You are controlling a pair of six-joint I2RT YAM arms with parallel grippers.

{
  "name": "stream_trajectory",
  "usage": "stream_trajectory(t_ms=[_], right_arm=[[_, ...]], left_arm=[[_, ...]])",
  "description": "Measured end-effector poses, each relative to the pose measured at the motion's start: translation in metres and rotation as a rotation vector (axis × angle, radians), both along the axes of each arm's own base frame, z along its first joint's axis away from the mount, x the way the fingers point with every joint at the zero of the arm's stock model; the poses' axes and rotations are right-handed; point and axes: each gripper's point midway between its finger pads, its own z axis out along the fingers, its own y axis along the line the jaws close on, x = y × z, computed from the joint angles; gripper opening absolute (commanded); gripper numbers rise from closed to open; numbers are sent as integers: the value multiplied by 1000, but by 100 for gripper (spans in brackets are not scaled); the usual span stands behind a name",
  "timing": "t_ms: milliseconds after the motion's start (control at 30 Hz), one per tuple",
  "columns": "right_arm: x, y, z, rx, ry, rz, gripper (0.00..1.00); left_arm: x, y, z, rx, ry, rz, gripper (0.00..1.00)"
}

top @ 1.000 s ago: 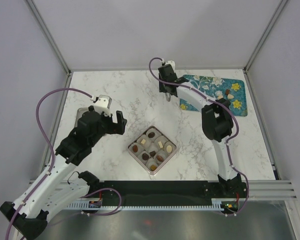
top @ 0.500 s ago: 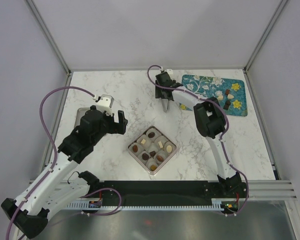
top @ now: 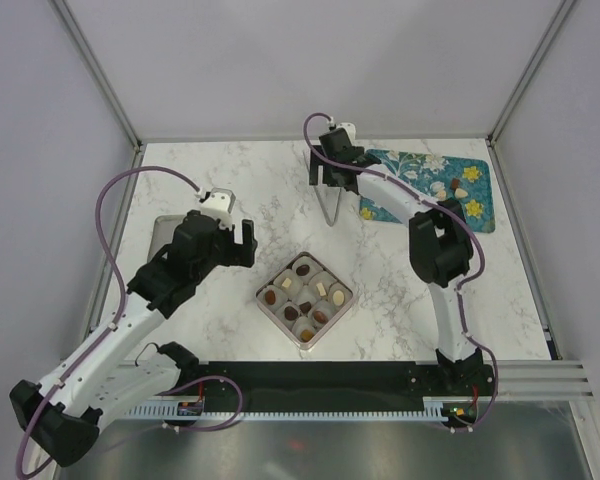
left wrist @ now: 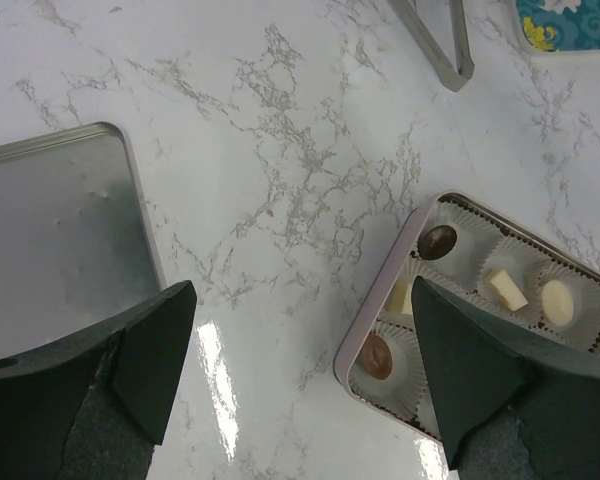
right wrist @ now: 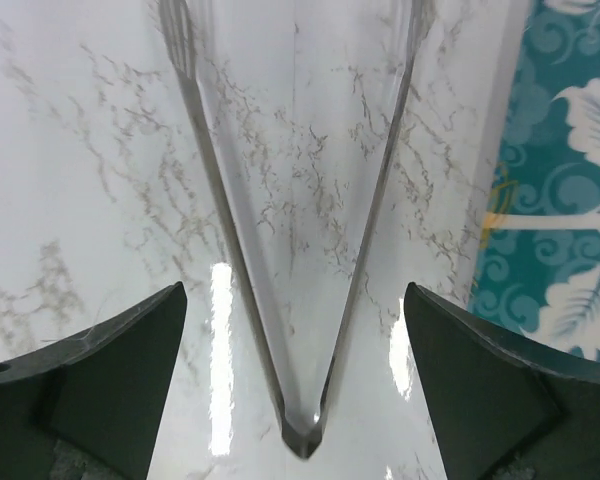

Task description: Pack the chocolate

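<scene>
The right tool hangs released, jaws wide, over the tongs lying on the tabletop; the left tool is equally released and empty. Most chocolate sits in the box, with a few pieces on the teal mat. Recommendation: descend squarely and close across both tong arms at mid-length, clear of the apex.

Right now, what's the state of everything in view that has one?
left gripper: open, empty, over the table beside the box
right gripper: open, empty, over the tongs
tongs: lying on the table, arms spread, not held
box: uncovered, chocolate inside
lid: off, flat on the table
chocolate: several in the box, a few on the mat
</scene>
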Motion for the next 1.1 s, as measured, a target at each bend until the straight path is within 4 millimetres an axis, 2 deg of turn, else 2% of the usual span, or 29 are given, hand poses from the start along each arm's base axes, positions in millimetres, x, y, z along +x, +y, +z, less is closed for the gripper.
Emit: stream_trajectory(t_ms=[33,133,267,367,467,567,667,767,867,1100], right_arm=[[-4,-2,12,7,-7,-3,98],[-27,-12,66,55,-47,-4,98],[-77,-27,139,160,-121,29,97],[-114,-36,166,227,-150,69,96],[-146,-41,166,270,-141,111,96],[-177,-45,139,280,-79,151,96],[-202,-50,109,274,0,180,96],[-217,-53,92,271,42,200,96],[-225,-54,92,276,42,221,96],[-230,-55,114,283,-25,271,95]], left_arm=[[1,0,-2,4,7,1,96],[4,-1,-10,22,35,8,96],[14,-3,-16,72,91,29,95],[30,-4,-17,103,137,54,93],[53,5,-16,114,196,107,88],[77,30,-21,88,256,189,86],[86,61,-39,67,338,274,85],[88,83,-62,65,424,335,83],[89,91,-87,73,506,361,77],[89,94,-138,78,661,372,64]])
